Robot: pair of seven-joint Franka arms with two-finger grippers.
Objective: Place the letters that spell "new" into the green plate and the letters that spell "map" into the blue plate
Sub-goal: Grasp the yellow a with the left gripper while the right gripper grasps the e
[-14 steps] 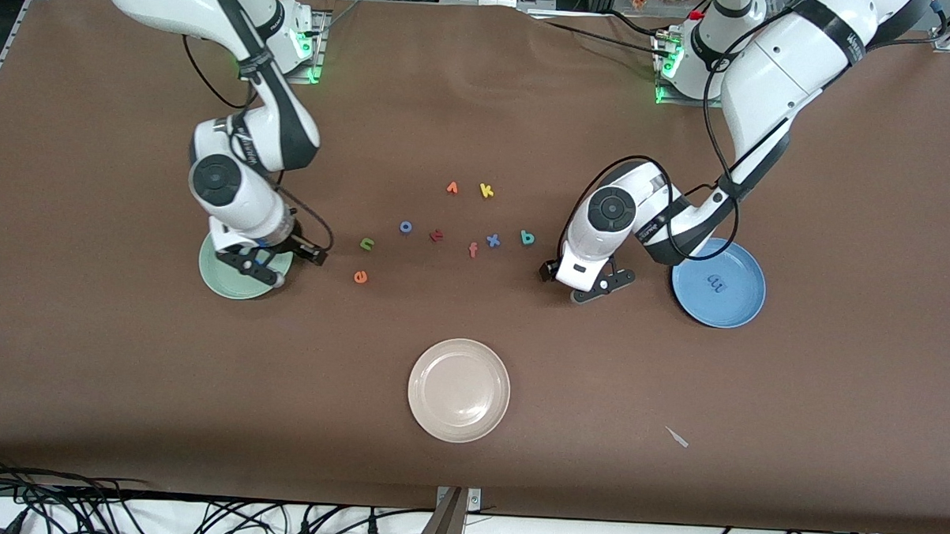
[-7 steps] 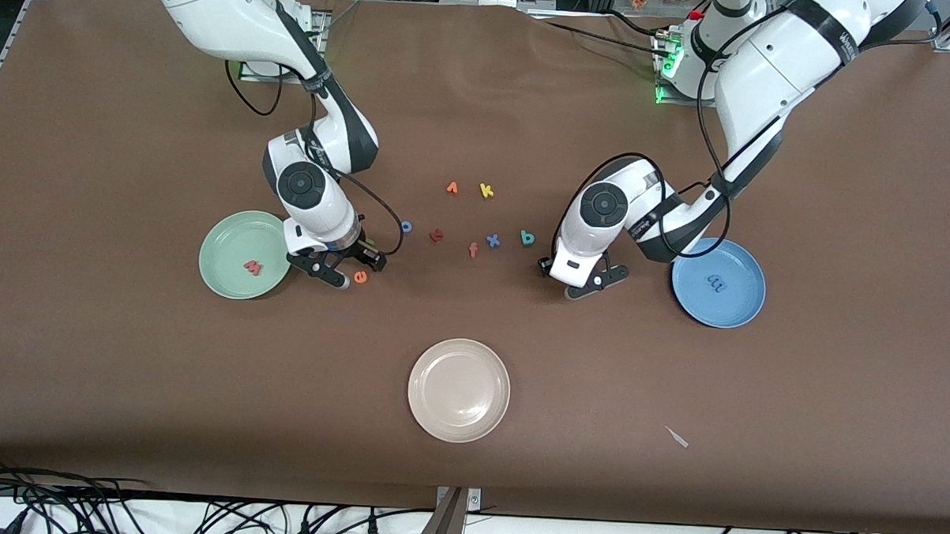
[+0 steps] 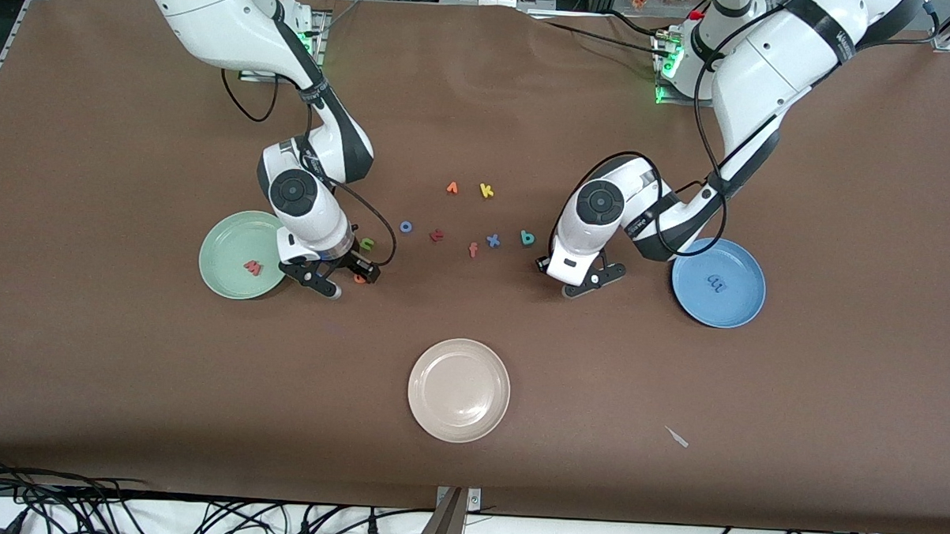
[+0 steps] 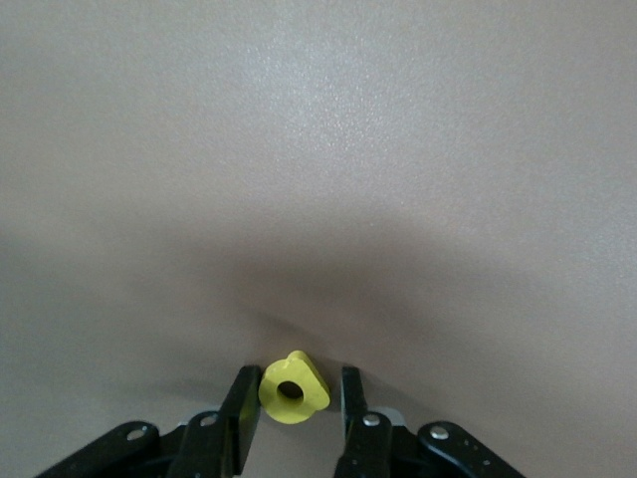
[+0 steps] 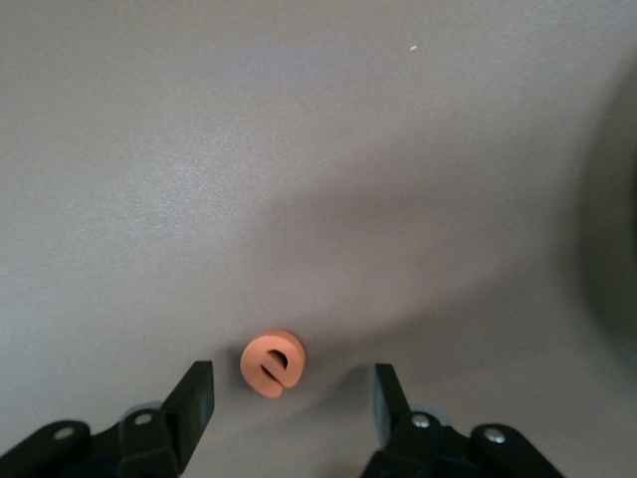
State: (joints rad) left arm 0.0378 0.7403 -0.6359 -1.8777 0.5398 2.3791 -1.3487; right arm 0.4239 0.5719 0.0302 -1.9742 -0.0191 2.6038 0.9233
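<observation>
Left gripper (image 4: 293,400) down at the brown table (image 3: 677,369), fingers closing around the little yellow foam p (image 4: 293,388), just beside the round blue plate (image 3: 738,304). Right gripper (image 5: 294,398) low over the little orange foam e (image 5: 272,362), fingers wide apart, just beside the round pale green plate (image 3: 221,250).

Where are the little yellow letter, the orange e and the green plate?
yellow letter (image 4: 294,388), left wrist view, its flat face beside the hole.
orange e (image 5: 273,362), right wrist view, its middle.
green plate (image 3: 224,246), front view, bare floor.
</observation>
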